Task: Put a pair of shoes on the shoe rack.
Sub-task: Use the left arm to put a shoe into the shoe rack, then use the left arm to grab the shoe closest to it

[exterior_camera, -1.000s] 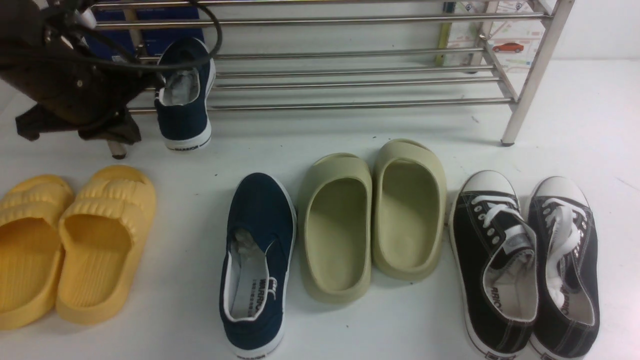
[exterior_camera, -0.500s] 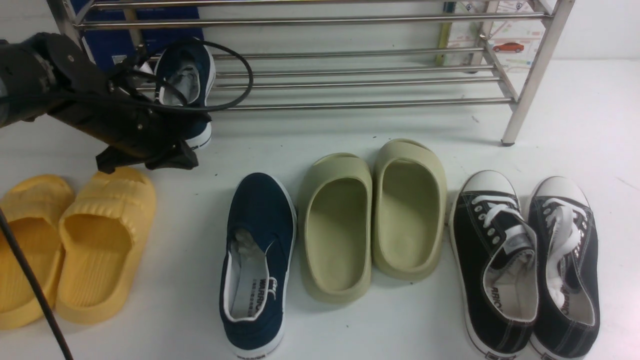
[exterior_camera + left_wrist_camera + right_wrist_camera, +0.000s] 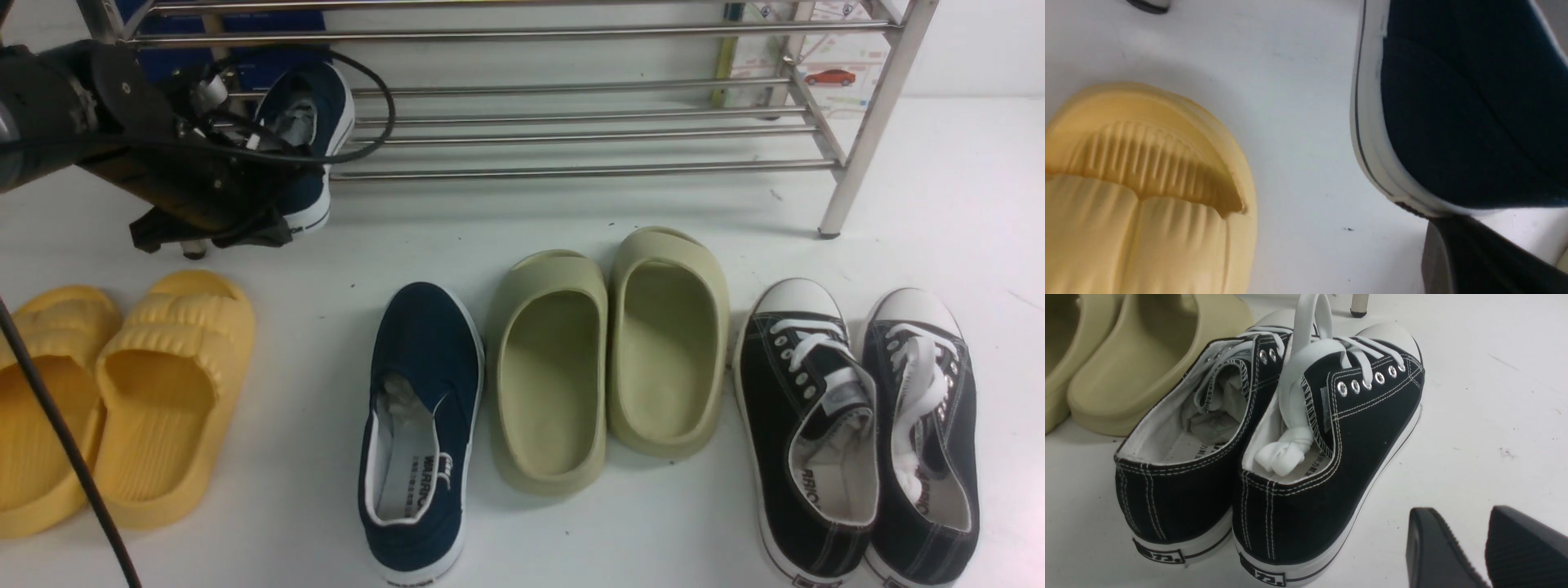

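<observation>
Though apart, two navy slip-ons [image 3: 314, 184] [image 3: 420, 425]

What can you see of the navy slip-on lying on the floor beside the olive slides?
The navy slip-on looks like laceless canvas with a white rubber sole, white lining and a printed insole. It lies flat on the white floor, toe toward the shoe rack, close beside an olive slide; nothing holds it.

Lower bars of the shoe rack [image 3: 571, 131] bare right of the leaning navy slip-on [image 3: 314, 122], left arm [image 3: 98, 139] crowding the rack's left end, open strip of surface [image 3: 571, 211] just before the rack, then a close row of yellow slides [image 3: 122, 392], second navy slip-on [image 3: 420, 425], olive slides [image 3: 608, 359], black sneakers [image 3: 857, 433]
</observation>
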